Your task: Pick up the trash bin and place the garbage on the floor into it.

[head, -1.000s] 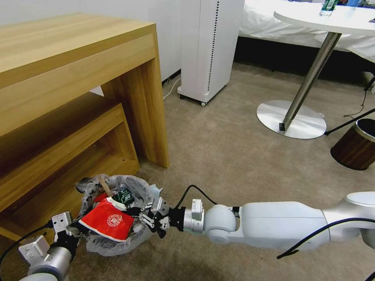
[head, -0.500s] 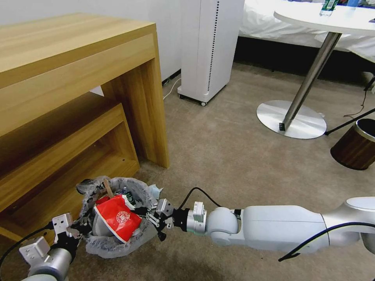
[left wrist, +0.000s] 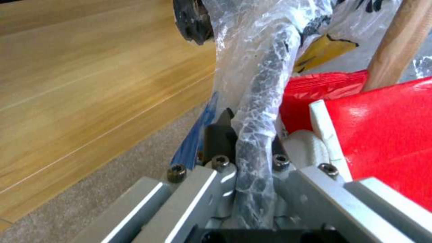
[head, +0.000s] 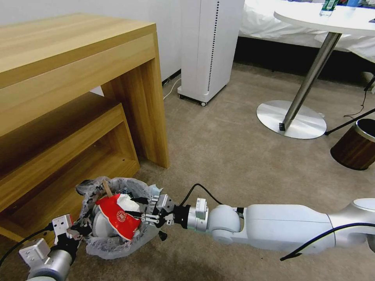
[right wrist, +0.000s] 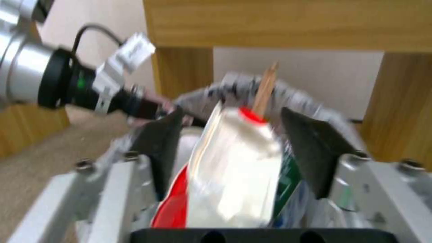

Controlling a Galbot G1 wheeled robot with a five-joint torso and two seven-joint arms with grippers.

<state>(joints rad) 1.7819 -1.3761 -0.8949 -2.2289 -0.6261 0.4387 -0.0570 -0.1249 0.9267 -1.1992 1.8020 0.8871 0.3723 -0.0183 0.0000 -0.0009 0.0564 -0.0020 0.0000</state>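
The trash bin (head: 111, 248), black with a crinkly white bag, hangs low over the floor (head: 234, 156) beside the desk. My left gripper (head: 78, 231) is shut on its bag-covered rim (left wrist: 256, 135). Inside the bin, the garbage shows as a red and white wrapper (head: 117, 218) tilted on edge and a wooden stick (head: 106, 188) poking up. My right gripper (head: 140, 210) reaches over the bin's near rim. Its fingers stand open on either side of the wrapper (right wrist: 234, 179). The stick (right wrist: 264, 91) rises just beyond the wrapper.
A wooden desk (head: 78, 78) with a low shelf stands close behind the bin. A white tower unit (head: 211, 47), a round table's metal base (head: 291, 119) and a brown bin (head: 355, 146) stand farther off. Open carpet lies between them.
My right gripper opened over the bin. The red wrapper went from lying across the rim to tilting down inside. The left gripper held still.
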